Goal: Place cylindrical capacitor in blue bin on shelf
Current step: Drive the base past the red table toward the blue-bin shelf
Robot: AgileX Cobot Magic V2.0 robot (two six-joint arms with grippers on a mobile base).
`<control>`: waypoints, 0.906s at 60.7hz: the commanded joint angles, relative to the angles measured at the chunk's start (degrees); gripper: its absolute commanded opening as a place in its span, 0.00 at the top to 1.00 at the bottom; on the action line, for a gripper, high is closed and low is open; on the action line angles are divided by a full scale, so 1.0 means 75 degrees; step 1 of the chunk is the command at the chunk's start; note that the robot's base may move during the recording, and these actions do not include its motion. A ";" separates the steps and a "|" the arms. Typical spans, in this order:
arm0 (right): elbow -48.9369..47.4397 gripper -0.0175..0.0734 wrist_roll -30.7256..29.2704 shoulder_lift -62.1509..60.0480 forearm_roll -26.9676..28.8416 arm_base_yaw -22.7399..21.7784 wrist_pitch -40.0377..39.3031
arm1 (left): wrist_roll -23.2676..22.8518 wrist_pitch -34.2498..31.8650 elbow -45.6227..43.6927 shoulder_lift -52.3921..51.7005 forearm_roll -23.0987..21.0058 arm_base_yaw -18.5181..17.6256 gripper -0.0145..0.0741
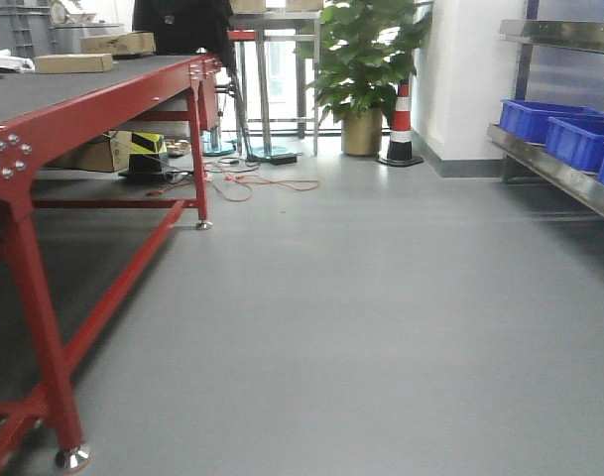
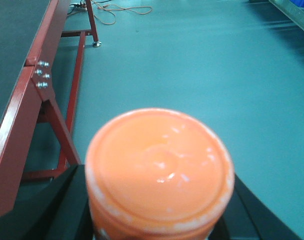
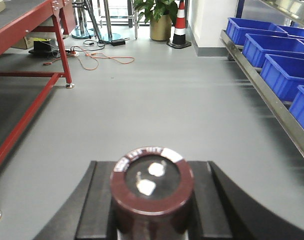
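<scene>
In the right wrist view my right gripper (image 3: 152, 200) is shut on the cylindrical capacitor (image 3: 152, 176), a dark brown cylinder with two silver terminals on its top, held between black fingers (image 3: 97, 210) above the grey floor. The left wrist view shows my left gripper (image 2: 159, 200) shut on an orange round-lidded container (image 2: 159, 167) that fills the lower frame. Blue bins (image 3: 284, 72) line the steel shelf (image 3: 264, 97) along the right side; they also show in the front view, where the blue bins (image 1: 579, 141) rest on the shelf (image 1: 559, 178). Neither gripper appears in the front view.
A red-framed table (image 1: 103, 109) with cardboard boxes (image 1: 73, 62) stands on the left. At the back are a potted plant (image 1: 366, 69), a traffic cone (image 1: 401, 124) and loose orange cables (image 1: 247, 183) on the floor. Open grey floor (image 1: 361, 307) lies between table and shelf.
</scene>
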 commanded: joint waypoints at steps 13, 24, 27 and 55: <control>-0.0013 0.97 -0.0008 0.0007 -0.0065 0.0009 -0.0172 | -0.0001 -0.0216 -0.0068 -0.0024 -0.0021 -0.0048 0.96; -0.0013 0.97 -0.0008 0.0007 -0.0065 0.0009 -0.0172 | -0.0001 -0.0216 -0.0068 -0.0024 -0.0021 -0.0048 0.96; -0.0013 0.97 -0.0008 0.0007 -0.0065 0.0009 -0.0172 | -0.0001 -0.0216 -0.0068 -0.0024 -0.0021 -0.0048 0.96; -0.0013 0.97 -0.0008 0.0007 -0.0065 0.0009 -0.0172 | -0.0001 -0.0216 -0.0068 -0.0024 -0.0021 -0.0048 0.96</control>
